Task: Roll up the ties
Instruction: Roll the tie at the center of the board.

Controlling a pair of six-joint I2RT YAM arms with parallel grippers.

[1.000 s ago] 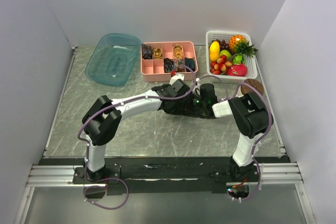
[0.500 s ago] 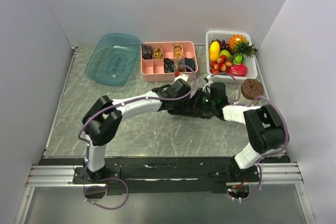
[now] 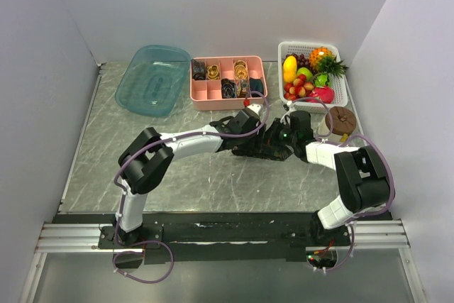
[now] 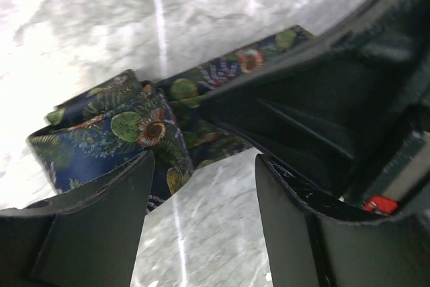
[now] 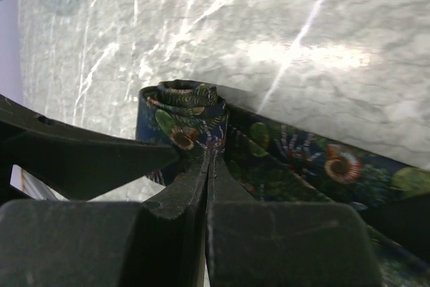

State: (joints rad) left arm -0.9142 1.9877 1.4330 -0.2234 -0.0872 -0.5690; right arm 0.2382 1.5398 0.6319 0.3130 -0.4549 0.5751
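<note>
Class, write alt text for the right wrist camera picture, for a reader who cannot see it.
The shut right gripper touches its tips to a navy floral tie, one end of which is rolled into a small coil on a grey marble table. A second dark finger reaches toward the coil from the left, and the unrolled length trails off right.

Noted blue tub (image 3: 152,79) at far left of marble table (image 3: 106,147), pink tray (image 3: 213,103) just beside, white basket (image 3: 298,45) of fruit (image 3: 310,76) rightward, brown disc (image 3: 340,117) near basket's front.
</note>
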